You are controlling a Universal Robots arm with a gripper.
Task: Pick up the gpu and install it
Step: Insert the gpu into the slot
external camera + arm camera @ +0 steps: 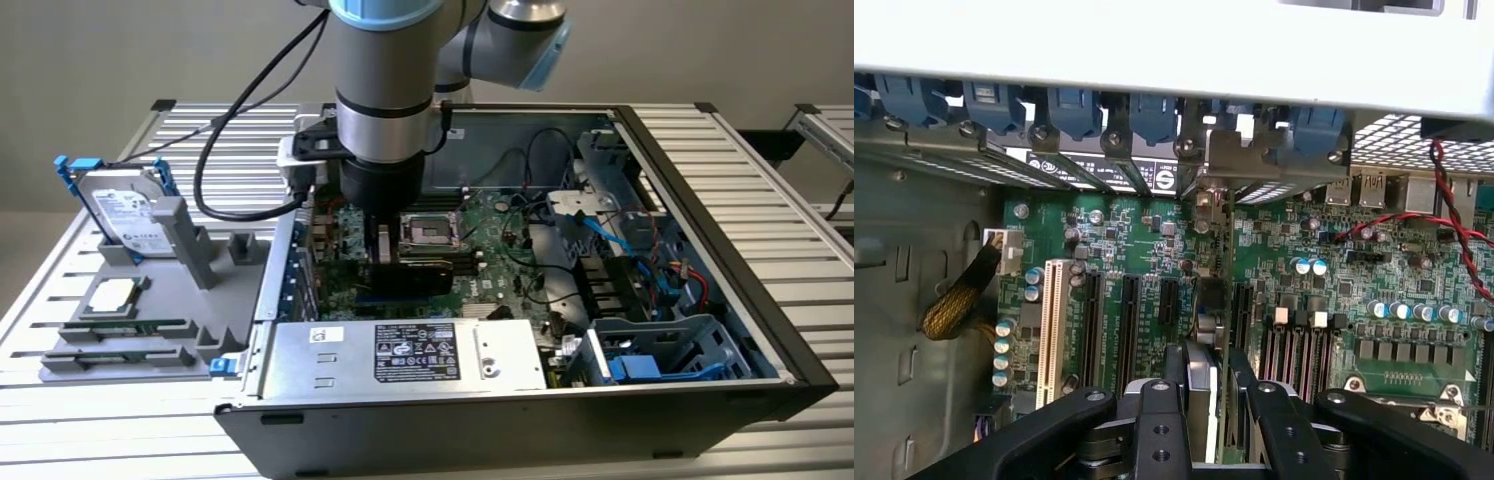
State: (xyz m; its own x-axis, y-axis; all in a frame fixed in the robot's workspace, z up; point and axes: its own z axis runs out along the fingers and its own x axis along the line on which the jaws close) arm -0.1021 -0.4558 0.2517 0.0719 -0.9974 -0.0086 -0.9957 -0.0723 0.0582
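The gpu (1201,330) stands on edge over the green motherboard (1124,240) and appears edge-on in the wrist view as a thin strip. Its silver end bracket (1206,165) sits at the row of rear slot covers. My gripper (1204,420) is shut on the card, with one black finger (1159,415) on each side of it. In the exterior view my gripper (387,245) reaches straight down into the open computer case (747,300), and the gpu's dark face (400,275) shows just under it, in front of the processor socket (434,232).
The power supply (400,355) lies along the case's near side. Cables and a blue drive cage (667,350) fill the case on the exterior view's right. Outside, on the exterior view's left, a grey holder (200,250) carries a hard drive with blue rails (120,205) and memory strips (120,330).
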